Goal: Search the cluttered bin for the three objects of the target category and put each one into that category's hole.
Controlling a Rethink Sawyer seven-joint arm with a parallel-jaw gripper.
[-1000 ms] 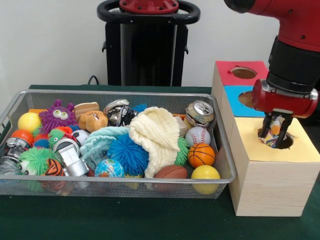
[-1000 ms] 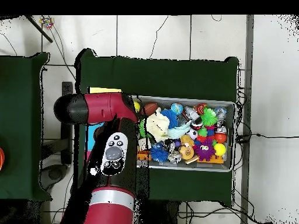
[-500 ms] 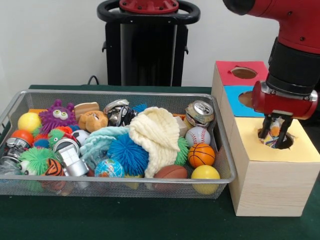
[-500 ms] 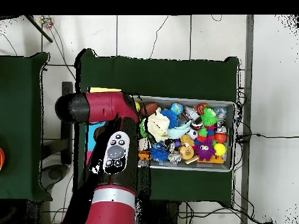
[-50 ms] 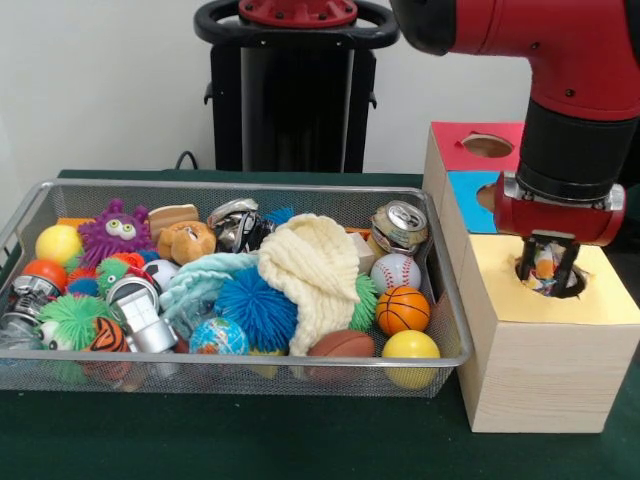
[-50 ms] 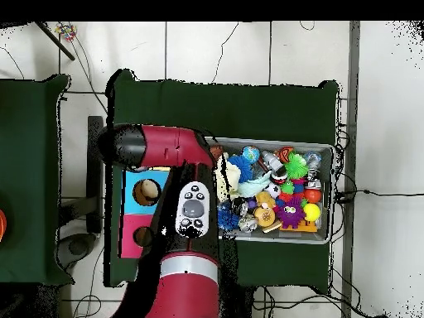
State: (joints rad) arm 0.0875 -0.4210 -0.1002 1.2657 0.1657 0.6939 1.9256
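The wire mesh bin (image 5: 30,215) is packed nearly rim to rim, with a cream knitted cloth (image 5: 315,265) heaped highest in the middle and a spiky blue ball (image 5: 255,305) pressed against it, so entry from above meets clutter everywhere. On the yellow-topped wooden box (image 5: 545,345), the round hole (image 5: 575,285) is filled by the red and black gripper (image 5: 547,272) and a colourful object between its fingers. The red panel's hole (image 5: 487,146) and the blue panel's hole (image 6: 146,192) in front of it stand unblocked

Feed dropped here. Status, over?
Hand above yellow hole, fingers apart. Colourful object between them, grip unconfirmed. Nothing blocking.
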